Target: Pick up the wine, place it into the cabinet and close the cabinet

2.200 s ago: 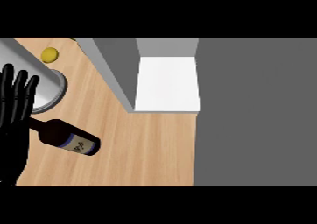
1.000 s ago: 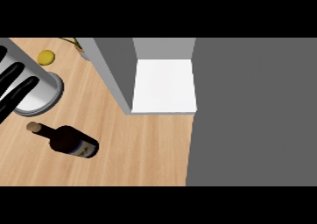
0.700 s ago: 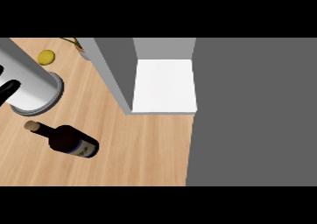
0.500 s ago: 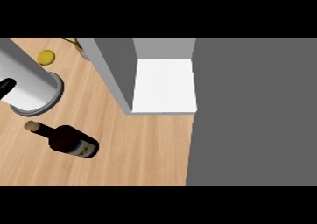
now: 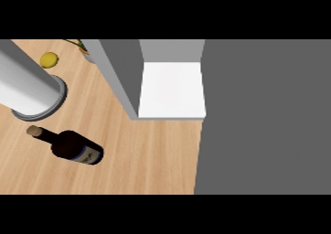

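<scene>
The wine bottle is dark, with a blue-and-white label, and stands upright on the wooden counter, seen from above. Its corked neck points up-left. The cabinet stands open at the upper middle, showing a white shelf behind a grey side wall. A grey-white cylinder stands on the counter at the left, its round base just beyond the bottle's neck. Neither black hand shows in the head view.
A small yellow fruit lies at the counter's far left, beside a bit of green plant. A wide grey surface fills the right of the view past the counter's edge.
The black fingers of the left hand at the left edge have slid out of view. The bottle has not moved over the last second.
</scene>
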You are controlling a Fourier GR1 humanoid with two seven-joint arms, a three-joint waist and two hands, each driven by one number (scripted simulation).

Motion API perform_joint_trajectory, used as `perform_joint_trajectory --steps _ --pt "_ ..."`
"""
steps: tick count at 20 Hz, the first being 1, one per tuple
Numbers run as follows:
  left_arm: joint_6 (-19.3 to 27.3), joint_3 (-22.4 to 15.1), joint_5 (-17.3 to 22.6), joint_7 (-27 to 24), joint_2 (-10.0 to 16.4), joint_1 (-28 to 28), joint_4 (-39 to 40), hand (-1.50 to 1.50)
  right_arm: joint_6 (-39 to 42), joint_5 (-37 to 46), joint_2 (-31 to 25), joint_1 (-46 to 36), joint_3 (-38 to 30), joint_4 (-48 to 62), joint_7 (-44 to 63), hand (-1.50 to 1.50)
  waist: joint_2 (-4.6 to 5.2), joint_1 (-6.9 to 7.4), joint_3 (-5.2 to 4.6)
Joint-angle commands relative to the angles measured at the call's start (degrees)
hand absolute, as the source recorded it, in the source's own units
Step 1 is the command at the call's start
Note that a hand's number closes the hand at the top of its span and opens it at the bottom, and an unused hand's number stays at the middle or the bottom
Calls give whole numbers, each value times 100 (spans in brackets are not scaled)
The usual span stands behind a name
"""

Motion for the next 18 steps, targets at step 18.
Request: perform_joint_trajectory --steps 18 --pt "-1469 1433 376 -149 442 486 979 -150 -218 -322 -312 24 -112 -1311 652 -150 25 -38 -3"
